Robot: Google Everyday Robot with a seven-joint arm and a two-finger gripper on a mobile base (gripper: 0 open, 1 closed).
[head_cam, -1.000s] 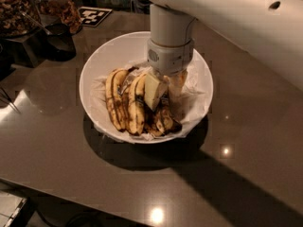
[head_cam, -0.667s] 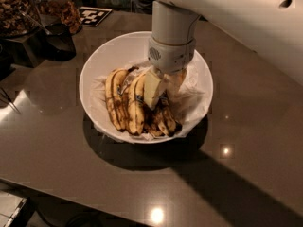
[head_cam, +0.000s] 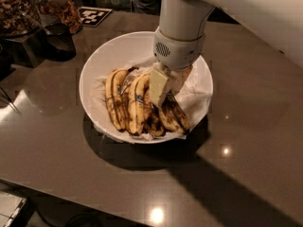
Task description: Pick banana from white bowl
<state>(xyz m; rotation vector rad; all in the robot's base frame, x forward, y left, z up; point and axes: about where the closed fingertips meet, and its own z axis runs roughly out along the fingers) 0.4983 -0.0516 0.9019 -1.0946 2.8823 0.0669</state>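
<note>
The white bowl point(head_cam: 94, 65) stands on the brown table, lined with crumpled white paper. Several bananas lie in it side by side. The banana point(head_cam: 174, 116), heavily blotched dark brown, lies at the right of the bunch and runs up under my gripper. The yellower bananas point(head_cam: 124, 103) lie to its left, one with a small blue sticker. My gripper point(head_cam: 165, 91) hangs straight down from the white wrist point(head_cam: 180, 41) into the bowl. It is right at the upper part of the brown banana and hides that part.
Glass jars of nuts and snacks point(head_cam: 19, 8) and a dark cup point(head_cam: 59, 41) stand at the back left. A black-and-white marker tag point(head_cam: 94, 15) lies behind the bowl. The table's front edge point(head_cam: 71, 195) runs along the lower left.
The wrist and gripper have shifted slightly to the right over the bowl. The brown banana's lower end has shifted to the right; the other bananas and the bowl have not visibly moved.
</note>
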